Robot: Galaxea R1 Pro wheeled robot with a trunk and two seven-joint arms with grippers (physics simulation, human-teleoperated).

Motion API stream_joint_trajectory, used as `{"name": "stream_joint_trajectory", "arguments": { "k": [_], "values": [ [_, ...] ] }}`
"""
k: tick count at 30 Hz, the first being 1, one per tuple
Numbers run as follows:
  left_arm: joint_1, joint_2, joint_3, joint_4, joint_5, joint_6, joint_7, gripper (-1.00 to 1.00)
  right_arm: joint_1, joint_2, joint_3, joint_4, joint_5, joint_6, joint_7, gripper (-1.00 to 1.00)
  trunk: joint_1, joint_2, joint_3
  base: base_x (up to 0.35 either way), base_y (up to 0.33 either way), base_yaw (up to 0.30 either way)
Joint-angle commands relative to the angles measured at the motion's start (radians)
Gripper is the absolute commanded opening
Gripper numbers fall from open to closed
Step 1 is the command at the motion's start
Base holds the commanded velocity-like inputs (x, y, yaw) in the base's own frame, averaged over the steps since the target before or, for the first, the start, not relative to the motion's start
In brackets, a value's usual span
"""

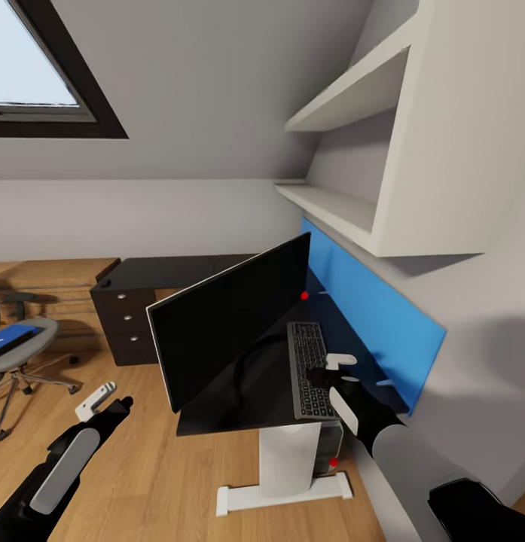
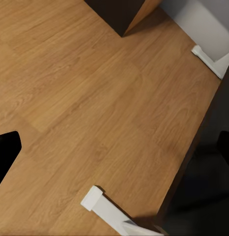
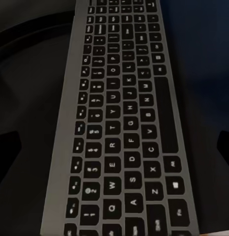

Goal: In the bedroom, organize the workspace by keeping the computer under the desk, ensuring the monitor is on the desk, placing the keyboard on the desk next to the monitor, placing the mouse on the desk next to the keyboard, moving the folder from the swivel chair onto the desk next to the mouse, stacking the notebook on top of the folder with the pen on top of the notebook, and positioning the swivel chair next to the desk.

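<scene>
Head view places the right gripper [image 1: 331, 370], spread and empty, over the keyboard [image 1: 310, 366] on the tabletop [image 1: 239, 391] at frame centre beside the monitor [image 1: 230, 324], so keyboard placement looks finished; next comes fetching the mouse, on the dark drawer cabinet at back left.

R arm stretched fwd, right gripper [image 1: 331, 370] jaws apart; left gripper [image 1: 104, 399] low, state unclear.
</scene>
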State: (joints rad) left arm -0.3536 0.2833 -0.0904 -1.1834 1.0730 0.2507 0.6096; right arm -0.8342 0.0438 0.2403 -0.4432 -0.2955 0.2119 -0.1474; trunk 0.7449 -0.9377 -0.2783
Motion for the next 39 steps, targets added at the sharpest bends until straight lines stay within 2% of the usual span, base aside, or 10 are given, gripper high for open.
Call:
{"name": "stream_joint_trajectory", "arguments": {
  "k": [1, 8, 10, 24, 39],
  "values": [
    [-0.001, 0.001, -0.002, -0.001, 0.005, 0.001, 0.007, 1.0, -0.001, -0.001, 0.009, -0.002, -0.01, 0.005, -0.009, 1.0, 0.004, -0.008, -0.005, 0.0, 0.0, 0.0],
    [-0.001, 0.001, -0.002, 0.024, 0.01, 0.0, 0.006, 1.0, 0.001, 0.001, 0.011, -0.001, -0.01, 0.003, -0.009, 1.0, 0.031, -0.057, -0.027, 0.0, 0.0, 0.0],
    [-0.001, 0.001, -0.003, 0.032, 0.028, -0.001, 0.007, 1.0, 0.001, 0.002, 0.012, -0.001, -0.01, 0.001, -0.009, 1.0, 0.039, -0.071, -0.033, 0.0, 0.0, 0.0],
    [-0.001, 0.0, -0.003, 0.033, 0.03, 0.001, 0.007, 1.0, 0.01, 0.014, 0.014, -0.003, -0.01, -0.003, -0.008, 1.0, 0.092, -0.169, -0.077, 0.0, 0.0, 0.05],
    [-0.001, -0.001, -0.008, 0.03, 0.023, 0.003, 0.001, 1.0, 0.012, 0.015, 0.014, 0.004, -0.009, -0.005, -0.007, 1.0, 0.092, -0.169, -0.077, 0.034, 0.0, 0.121]
  ]
}}
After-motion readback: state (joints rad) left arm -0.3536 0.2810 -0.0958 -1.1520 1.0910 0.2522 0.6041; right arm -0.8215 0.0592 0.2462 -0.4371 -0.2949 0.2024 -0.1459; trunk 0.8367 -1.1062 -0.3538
